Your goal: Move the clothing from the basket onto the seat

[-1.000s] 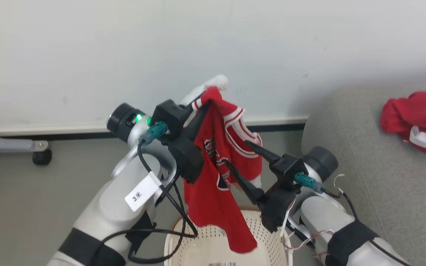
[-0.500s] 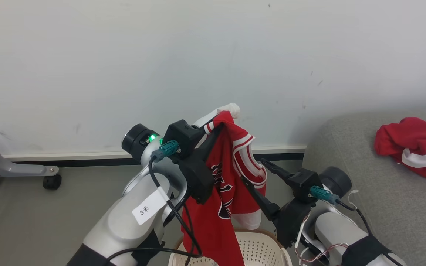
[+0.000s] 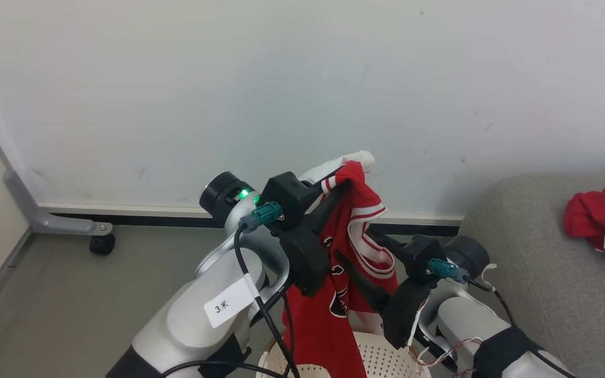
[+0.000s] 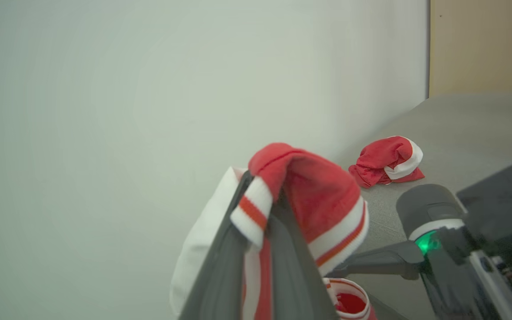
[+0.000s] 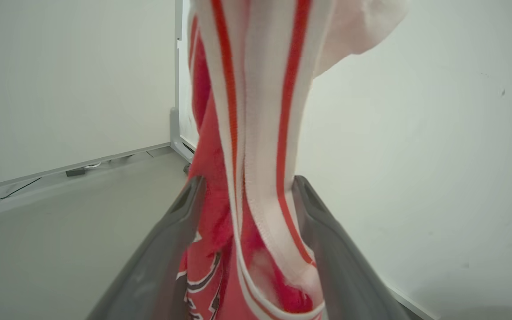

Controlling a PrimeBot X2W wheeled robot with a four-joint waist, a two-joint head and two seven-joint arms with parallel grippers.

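Plainly, the grey seat (image 3: 523, 273) takes up the head view from 3 to 4 o'clock, and the cream basket (image 3: 386, 359) sits at 6 o'clock beneath the arms. The red jersey (image 3: 329, 320) hangs free from the centre down toward 6 o'clock, dropping in front of the basket rim. The banded garment (image 3: 604, 220) lies bunched on the seat at 3 o'clock.

The jersey looks light, limp and fairly slick. It should drape and swing, so it will go wherever its held point goes, with the tail trailing behind. The ribbed red-and-white trim is probably the thickest and surest place to pinch. The left gripper (image 4: 262, 193) is clenched on just that trim, and the cloth folds over its fingertips. The right gripper (image 5: 249, 182) is spread wide and straddles a hanging strip of trim without squeezing it.

Black lettering shows on the jersey at 6 o'clock, but it is too folded to read. A white tag (image 3: 227, 304) on the left forearm, at 7 o'clock, reads "3米".
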